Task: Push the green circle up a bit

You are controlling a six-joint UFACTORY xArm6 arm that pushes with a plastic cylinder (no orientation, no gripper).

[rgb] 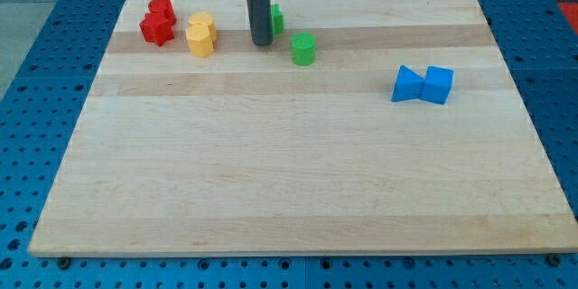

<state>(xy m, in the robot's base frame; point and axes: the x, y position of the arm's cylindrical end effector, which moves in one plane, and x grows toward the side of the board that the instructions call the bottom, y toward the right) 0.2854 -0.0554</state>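
Observation:
The green circle (pixel 303 49) is a short green cylinder standing on the wooden board (pixel 298 163) near the view's top, a little right of centre. My rod comes down from the view's top and my tip (pixel 262 42) rests on the board just left of the green circle, with a small gap between them. A second green block (pixel 276 19) is partly hidden behind the rod, up and left of the circle; its shape cannot be made out.
A red circle (pixel 162 9) and a red star-like block (pixel 156 29) sit at the top left. A yellow block (pixel 200 37) with another yellow piece behind it stands right of them. A blue triangle (pixel 407 84) and a blue cube (pixel 438 84) touch at the right.

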